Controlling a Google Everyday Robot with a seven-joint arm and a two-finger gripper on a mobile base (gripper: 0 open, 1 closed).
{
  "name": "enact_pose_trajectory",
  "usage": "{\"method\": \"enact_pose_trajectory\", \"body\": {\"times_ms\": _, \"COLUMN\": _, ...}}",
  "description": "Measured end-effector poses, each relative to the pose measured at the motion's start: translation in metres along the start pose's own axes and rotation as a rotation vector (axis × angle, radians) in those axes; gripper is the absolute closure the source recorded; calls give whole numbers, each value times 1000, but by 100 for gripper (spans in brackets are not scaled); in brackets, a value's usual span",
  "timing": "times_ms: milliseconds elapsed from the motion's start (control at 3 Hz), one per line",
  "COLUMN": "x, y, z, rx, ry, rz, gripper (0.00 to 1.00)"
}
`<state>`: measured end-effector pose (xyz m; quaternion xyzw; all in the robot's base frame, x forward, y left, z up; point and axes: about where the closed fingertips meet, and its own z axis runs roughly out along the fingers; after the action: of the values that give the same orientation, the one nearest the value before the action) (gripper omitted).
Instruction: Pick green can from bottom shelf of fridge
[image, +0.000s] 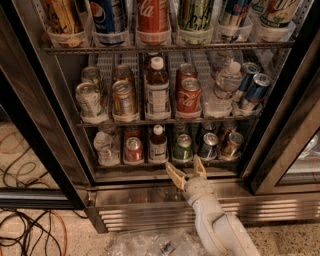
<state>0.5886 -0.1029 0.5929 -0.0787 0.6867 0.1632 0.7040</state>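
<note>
The green can (183, 148) stands at the front of the bottom shelf (165, 165) of the fridge (35, 115), between a brown bottle (158, 144) and a dark blue can (207, 146). A bronze-brown can (231, 145) is further right. My gripper (187, 169) is open, its two tan fingers spread in a V just below and in front of the green can, at the shelf's front edge. It holds nothing. The white arm (217, 225) runs down to the lower right.
A red can (133, 149) and a clear bottle (103, 146) stand left on the bottom shelf. The racks above hold several cans and bottles. Black door frames (280, 145) flank the opening. The ribbed steel base panel (145, 212), cables (27, 230) and crumpled plastic (150, 245) lie below.
</note>
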Motion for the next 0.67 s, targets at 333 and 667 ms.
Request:
{"method": "enact_pose_trajectory", "body": {"times_ms": 333, "x": 0, "y": 0, "z": 0, "rx": 0, "ry": 0, "rz": 0, "gripper": 13}}
{"method": "enact_pose_trajectory", "body": {"times_ms": 667, "x": 1, "y": 0, "z": 1, "rx": 1, "ry": 0, "rz": -1, "gripper": 12}}
